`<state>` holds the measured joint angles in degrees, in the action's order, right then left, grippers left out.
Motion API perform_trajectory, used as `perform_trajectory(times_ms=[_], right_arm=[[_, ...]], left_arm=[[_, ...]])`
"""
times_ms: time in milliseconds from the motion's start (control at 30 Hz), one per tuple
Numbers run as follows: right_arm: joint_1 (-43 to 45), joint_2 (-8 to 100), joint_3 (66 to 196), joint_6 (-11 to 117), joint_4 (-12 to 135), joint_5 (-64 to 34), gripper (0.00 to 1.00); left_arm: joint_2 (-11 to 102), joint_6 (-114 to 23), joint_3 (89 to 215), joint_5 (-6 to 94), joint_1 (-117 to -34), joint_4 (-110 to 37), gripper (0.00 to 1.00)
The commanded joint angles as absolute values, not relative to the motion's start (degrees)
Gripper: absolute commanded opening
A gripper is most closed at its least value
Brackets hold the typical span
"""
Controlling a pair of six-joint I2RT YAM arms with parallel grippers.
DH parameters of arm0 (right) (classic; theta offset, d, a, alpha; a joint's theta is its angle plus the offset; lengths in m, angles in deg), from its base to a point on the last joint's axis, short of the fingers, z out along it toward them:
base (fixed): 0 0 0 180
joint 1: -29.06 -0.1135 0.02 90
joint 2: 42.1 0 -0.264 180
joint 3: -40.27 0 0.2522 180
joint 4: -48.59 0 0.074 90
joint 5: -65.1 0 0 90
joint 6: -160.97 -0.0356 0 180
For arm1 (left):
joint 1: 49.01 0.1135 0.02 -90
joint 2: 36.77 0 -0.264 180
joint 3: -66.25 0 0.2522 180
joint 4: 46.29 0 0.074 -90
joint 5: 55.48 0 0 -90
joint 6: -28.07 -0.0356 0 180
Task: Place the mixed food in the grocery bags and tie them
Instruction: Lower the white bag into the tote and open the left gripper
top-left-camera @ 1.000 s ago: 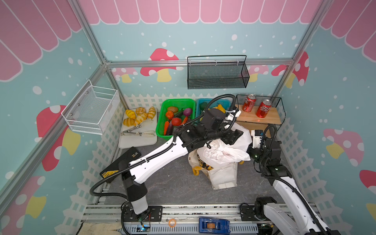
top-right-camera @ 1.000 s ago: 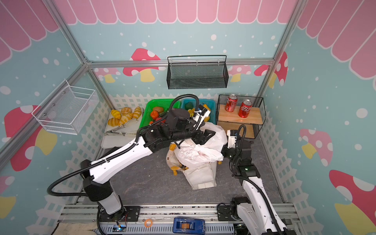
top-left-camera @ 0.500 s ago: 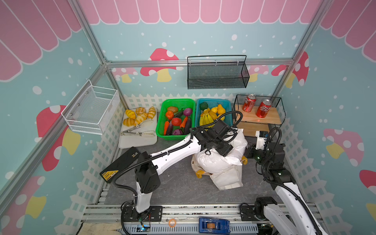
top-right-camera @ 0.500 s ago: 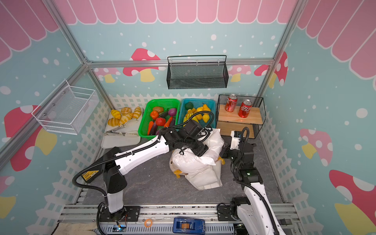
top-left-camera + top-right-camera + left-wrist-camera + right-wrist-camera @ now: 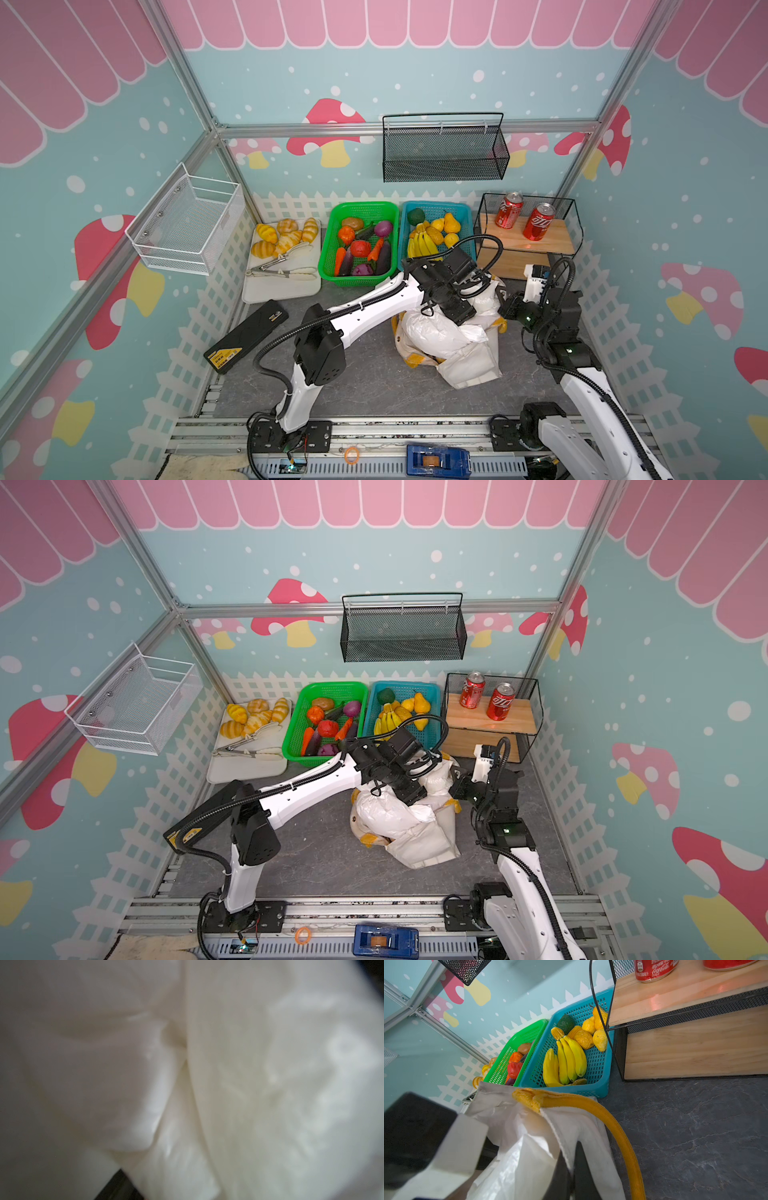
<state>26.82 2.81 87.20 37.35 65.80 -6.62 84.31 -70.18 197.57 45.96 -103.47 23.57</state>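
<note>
Your right hand (image 5: 571, 1160) is staying clamped on the rim of the cream cloth tote with yellow handles (image 5: 473, 368). Your left hand (image 5: 457, 311) is dropping from above onto the thin, crinkly white plastic bag (image 5: 436, 338) bulging from that tote on the dark counter (image 5: 365, 386); it is part open, not gripping. Any food inside is hidden; tying is probably coming next.

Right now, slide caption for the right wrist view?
Close-up: right gripper shut on the cloth tote, yellow handle alongside, blue fruit basket behind.
</note>
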Motion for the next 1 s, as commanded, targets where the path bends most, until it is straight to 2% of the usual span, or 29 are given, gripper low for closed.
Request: perform_trajectory(times_ms=[0, 267, 400, 533, 733, 900, 967], right_arm=[[27.82, 2.46, 88.37, 34.42, 57.67, -3.94, 0.00], [29.19, 3.44, 82.83, 31.85, 54.02, -1.94, 0.00], [30.59, 3.43, 81.45, 33.54, 55.04, -3.35, 0.00], [31.69, 3.60, 81.34, 35.47, 56.78, -5.04, 0.00], [32.16, 3.17, 82.01, 38.42, 59.43, -8.06, 0.00], [32.23, 2.65, 82.80, 39.54, 60.32, -8.90, 0.00], [32.18, 2.35, 83.18, 40.21, 60.59, -9.32, 0.00]], left_arm=[[89.90, -72.32, 201.06, 47.44, -104.16, 28.86, 0.69], [98.09, -67.12, 215.53, 43.75, -105.26, 28.93, 0.74], [93.90, -64.42, 217.82, 40.83, -105.35, 27.45, 0.78], [86.20, -62.54, 215.05, 36.66, -105.44, 23.04, 0.80], [68.98, -58.63, 197.04, 31.71, -105.68, 8.51, 0.86], [51.05, -50.16, 172.99, 23.86, -105.29, 1.75, 0.87], [43.29, -42.94, 161.45, 21.33, -103.88, 2.40, 0.84]])
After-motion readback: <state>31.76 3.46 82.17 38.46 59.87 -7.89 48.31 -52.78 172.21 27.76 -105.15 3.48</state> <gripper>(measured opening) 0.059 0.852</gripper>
